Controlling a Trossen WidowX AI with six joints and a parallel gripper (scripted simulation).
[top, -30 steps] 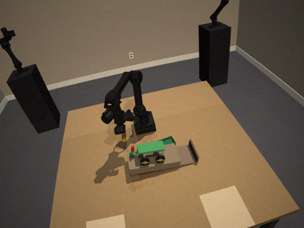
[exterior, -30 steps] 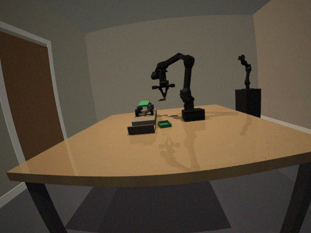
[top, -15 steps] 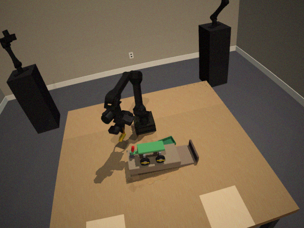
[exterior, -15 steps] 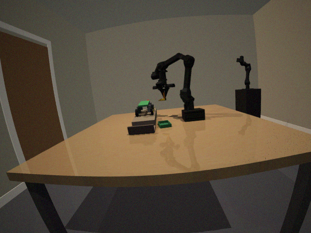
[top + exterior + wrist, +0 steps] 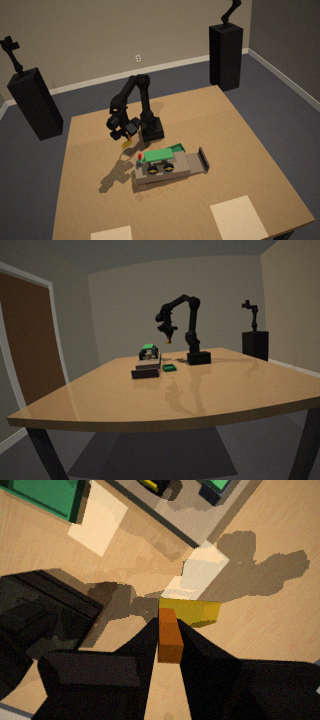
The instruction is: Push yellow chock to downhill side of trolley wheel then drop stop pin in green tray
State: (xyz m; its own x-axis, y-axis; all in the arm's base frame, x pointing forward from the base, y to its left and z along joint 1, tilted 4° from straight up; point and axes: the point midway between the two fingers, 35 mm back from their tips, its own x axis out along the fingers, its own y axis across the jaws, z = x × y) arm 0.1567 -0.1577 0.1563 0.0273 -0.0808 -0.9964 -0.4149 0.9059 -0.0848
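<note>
Above the wood table [image 5: 206, 201] [image 5: 165, 400], off the trolley's pin end and toward the arm base [image 5: 161, 134] [image 5: 206, 361], you have the gripper [image 5: 129, 135] [image 5: 168, 336] [image 5: 166, 623] pointing down. Its fingers are nearly closed, clamped on the orange handle of the chock [image 5: 126, 144] [image 5: 168, 342] [image 5: 192, 612]. Handle sits between both fingertips in your wrist view; yellow body sticks out beyond them, off to one side. Chock is in the air, touching neither table nor ramp. Black rubber base: can't make it out.

Your trolley [image 5: 158, 155] [image 5: 148, 346], green deck on black wheels with yellow bars, stands on the grey ramp [image 5: 180, 165] [image 5: 147, 364]. Two wheels on the near side show fully in the top view. Chock is well apart from all of them, so no wheel is chocked by it.

Stop pin [image 5: 139, 156] [image 5: 152, 343] is upright at the uphill end of the trolley, red head up, still to be pulled. In the exterior view you only get a speck of the head over the deck.

Green tray [image 5: 178, 147] [image 5: 169, 368] [image 5: 45, 497] lies on the table just beside the ramp, on the arm's side. No pin in it. Dark end board [image 5: 203, 158] [image 5: 145, 373] stands across the ramp's low end.
</note>
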